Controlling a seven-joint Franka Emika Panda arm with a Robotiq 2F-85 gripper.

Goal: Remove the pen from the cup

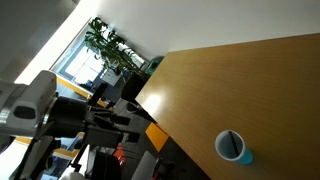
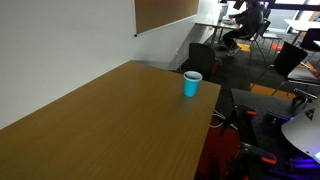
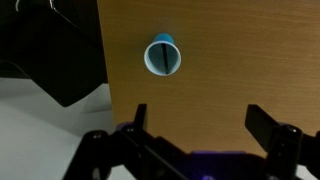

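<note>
arm (image 1: 28, 103): pale link at 9 o'clock in an exterior view, dark forepart pointing toward 3 o'clock | gripper (image 3: 200, 125): at 6 o'clock of wrist view, jaws spread wide, nothing held | fingers (image 3: 138, 118): dark, at 7 and 5 o'clock, tips toward 12 o'clock

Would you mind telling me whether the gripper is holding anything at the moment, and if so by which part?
Nothing: the gripper is open and empty; the pen sits in the cup.

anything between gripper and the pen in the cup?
Nothing visible. In the wrist view only bare table lies between the open gripper and the cup, with the pen inside it.
</note>
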